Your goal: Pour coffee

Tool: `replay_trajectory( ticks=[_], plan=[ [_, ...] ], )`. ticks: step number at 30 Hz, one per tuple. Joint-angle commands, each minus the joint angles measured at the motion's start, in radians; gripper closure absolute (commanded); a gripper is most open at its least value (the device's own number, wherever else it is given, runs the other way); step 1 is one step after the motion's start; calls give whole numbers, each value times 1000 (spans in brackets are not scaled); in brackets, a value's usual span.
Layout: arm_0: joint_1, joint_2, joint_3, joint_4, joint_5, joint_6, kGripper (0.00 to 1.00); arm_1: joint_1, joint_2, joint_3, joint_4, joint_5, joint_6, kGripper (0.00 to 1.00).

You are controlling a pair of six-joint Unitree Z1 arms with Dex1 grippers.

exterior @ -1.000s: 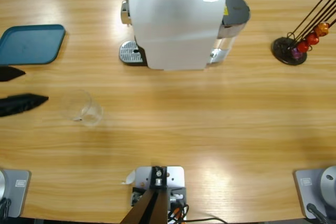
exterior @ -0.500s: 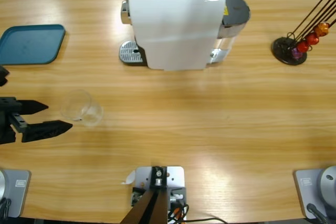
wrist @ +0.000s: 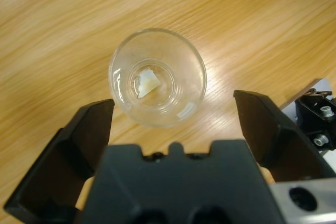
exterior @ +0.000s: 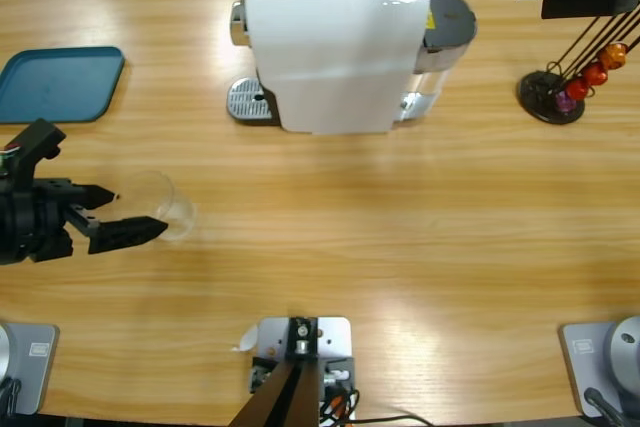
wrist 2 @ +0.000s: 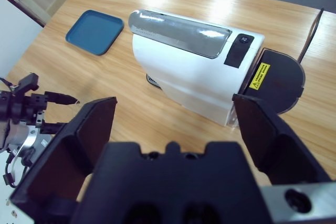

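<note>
Now my left tool (exterior: 125, 215), spread wide and empty, flanks the glass (wrist: 157, 77); closing off-centre could tip it.

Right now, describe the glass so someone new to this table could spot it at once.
Start at the white coffee machine at the table's back edge, then go down and left toward the blue tray. Below the tray stands the glass, between the open left pincer tips. It is the table's only clear thing, nearly empty.
</note>
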Motion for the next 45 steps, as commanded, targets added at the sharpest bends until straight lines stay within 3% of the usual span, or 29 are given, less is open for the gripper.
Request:
replay_trajectory(
  ticks=[1, 9, 13, 16, 20, 25, 30, 37, 45],
  plan=[
    [-11, 93, 55, -83, 27, 3, 15, -4, -30, 25, 34, 2, 12, 0],
    [-11, 150, 79, -180, 56, 3, 208, -24, -48, -15, 109, 12, 11, 0],
    [-11, 174, 97, -195, 55, 21, 458, -24, -43, -25, 117, 13, 11, 0],
    [-11, 169, 107, -193, 46, 33, 570, -24, -40, -24, 118, 12, 11, 0],
    [2, 95, 83, -179, 4, 108, 549, -24, -40, -13, 115, 7, 12, 0],
    [255, 58, -1, -155, -215, 571, 543, -24, -45, 36, 79, 3, 20, 0],
    [378, 156, -129, -97, -313, 820, 547, -43, -45, 72, 61, 19, 22, 0],
    [519, 336, -294, -87, -533, 1008, 547, -119, -38, 79, 63, 88, 4, 0],
    [558, 553, -522, -21, -558, 1093, 547, -188, -16, 72, 74, 141, -18, 4]
  ],
)
